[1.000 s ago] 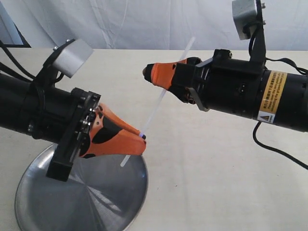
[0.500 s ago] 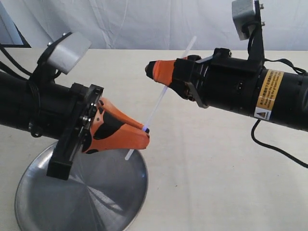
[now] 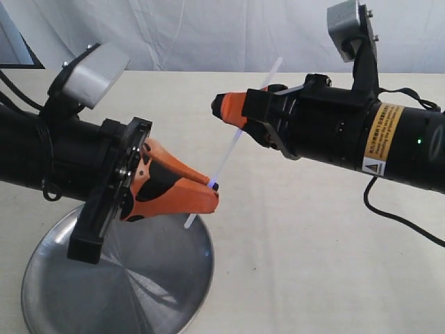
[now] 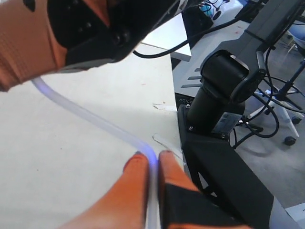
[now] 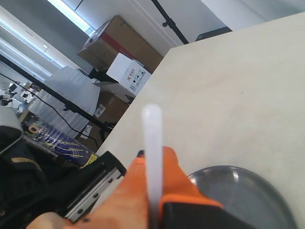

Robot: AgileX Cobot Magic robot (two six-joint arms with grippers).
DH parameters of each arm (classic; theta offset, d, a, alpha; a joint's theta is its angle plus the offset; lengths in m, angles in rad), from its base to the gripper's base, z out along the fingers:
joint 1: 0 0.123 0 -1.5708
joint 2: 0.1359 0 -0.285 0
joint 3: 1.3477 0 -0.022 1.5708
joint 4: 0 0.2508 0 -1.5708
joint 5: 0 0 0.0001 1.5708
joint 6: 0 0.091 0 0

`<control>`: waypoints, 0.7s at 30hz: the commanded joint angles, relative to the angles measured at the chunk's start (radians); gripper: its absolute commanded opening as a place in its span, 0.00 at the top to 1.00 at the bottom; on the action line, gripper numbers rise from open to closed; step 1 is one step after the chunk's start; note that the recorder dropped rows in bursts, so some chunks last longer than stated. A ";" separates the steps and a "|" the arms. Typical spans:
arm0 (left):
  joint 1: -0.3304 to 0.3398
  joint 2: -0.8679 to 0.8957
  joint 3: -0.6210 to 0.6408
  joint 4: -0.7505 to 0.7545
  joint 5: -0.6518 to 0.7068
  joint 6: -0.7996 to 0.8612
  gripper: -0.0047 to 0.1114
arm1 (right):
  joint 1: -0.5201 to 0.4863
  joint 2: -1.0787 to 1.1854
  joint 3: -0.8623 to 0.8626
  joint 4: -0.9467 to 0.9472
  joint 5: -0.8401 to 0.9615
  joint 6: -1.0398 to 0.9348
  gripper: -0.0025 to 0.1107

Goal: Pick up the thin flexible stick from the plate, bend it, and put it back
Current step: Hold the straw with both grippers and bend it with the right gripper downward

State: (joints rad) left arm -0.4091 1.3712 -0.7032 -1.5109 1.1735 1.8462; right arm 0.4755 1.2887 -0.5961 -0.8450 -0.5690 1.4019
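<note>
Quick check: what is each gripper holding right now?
Left gripper: shut on the thin flexible stick, near its lower end.
Right gripper: shut on the same stick, higher up.

Bright, even light; plate point(image 3: 153, 278) glares (wrist foregrounds blurred).

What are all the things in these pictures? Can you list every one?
thin flexible stick: one, see-through white, in the air between both grippers
plate: one, shiny silver, on the table below the left gripper
table: one, cream, under everything
curtain: one, white, behind the table
cable: one, black, trailing from the right arm over the table
cardboard boxes: a few, brown and white, beyond the table's edge
left gripper: one, orange and black, shut on the stick's lower part
right gripper: one, orange and black, shut on the stick's upper part
</note>
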 commanded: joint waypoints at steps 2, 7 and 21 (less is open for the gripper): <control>-0.003 -0.010 -0.013 -0.178 0.048 0.080 0.96 | 0.014 0.013 0.009 -0.066 0.041 -0.023 0.98; -0.003 -0.010 -0.013 -0.194 0.048 0.121 0.96 | 0.014 0.013 0.009 -0.066 0.044 -0.023 0.98; -0.003 -0.010 -0.013 -0.233 0.048 0.211 0.96 | 0.014 0.013 0.009 -0.069 0.044 -0.023 0.98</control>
State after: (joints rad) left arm -0.4091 1.3712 -0.7032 -1.6152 1.1979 2.0171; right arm 0.4755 1.2900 -0.5961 -0.8470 -0.5427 1.4019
